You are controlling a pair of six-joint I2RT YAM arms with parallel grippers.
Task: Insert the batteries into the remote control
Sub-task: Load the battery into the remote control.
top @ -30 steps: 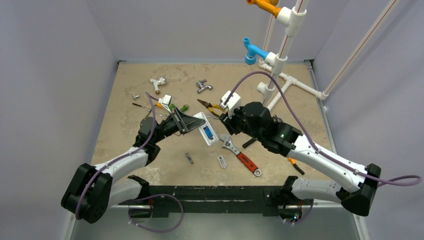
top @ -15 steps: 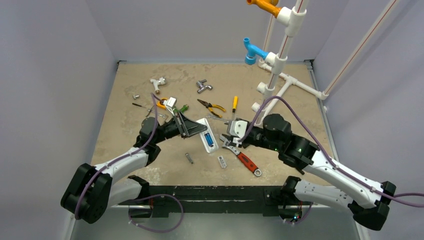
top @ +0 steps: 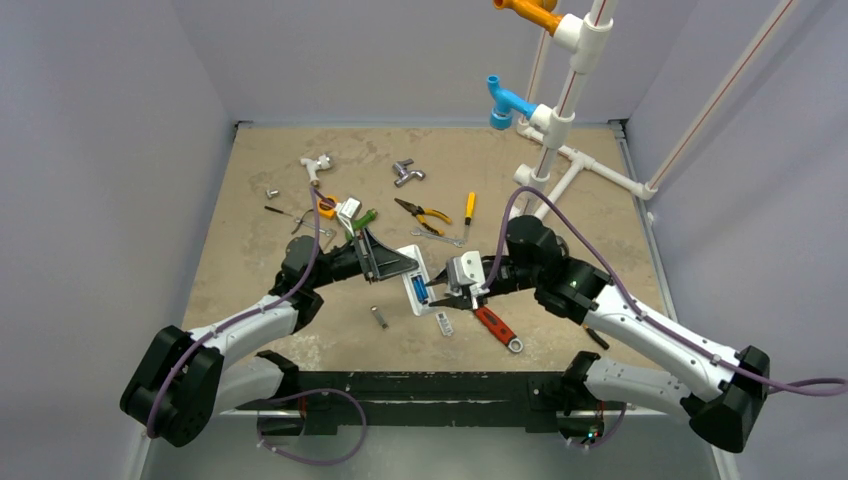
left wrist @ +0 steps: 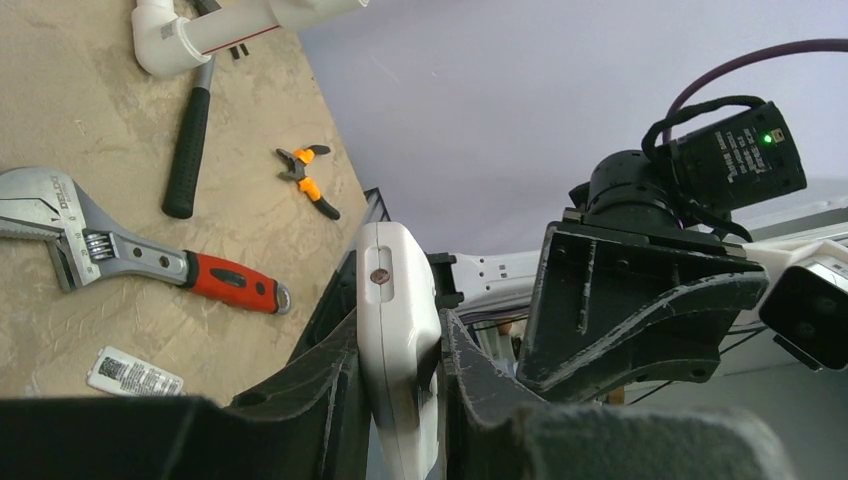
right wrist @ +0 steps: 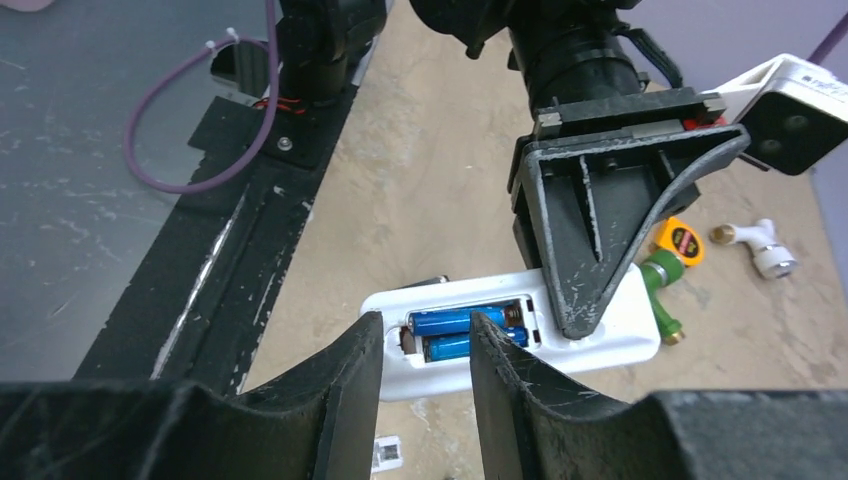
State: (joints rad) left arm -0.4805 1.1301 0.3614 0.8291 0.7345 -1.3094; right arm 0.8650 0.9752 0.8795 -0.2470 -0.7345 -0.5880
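The white remote control [top: 412,285] is held up on its edge over the table's middle, back facing out, with my left gripper [top: 402,266] shut on its far half. In the left wrist view the remote control [left wrist: 397,325] is pinched edge-on between the left gripper [left wrist: 400,345] fingers. Two blue batteries [right wrist: 458,320] lie side by side in the open recess of the remote control [right wrist: 610,325]. My right gripper [right wrist: 425,335] stands open just in front of the recess end, nothing between its fingers. From above, the right gripper [top: 441,297] sits at the remote's near end.
A red-handled wrench [top: 495,325] lies right below the right gripper, with a small labelled piece [top: 444,323] and a silvery metal piece [top: 378,316] beside it. Pliers [top: 422,212], a yellow screwdriver [top: 468,208] and pipe fittings lie farther back. A white pipe frame [top: 555,130] stands back right.
My right arm has swung down and left from above the wrench to the remote's near end, its jaws narrowing a little. The left gripper with the remote has shifted slightly toward the near edge.
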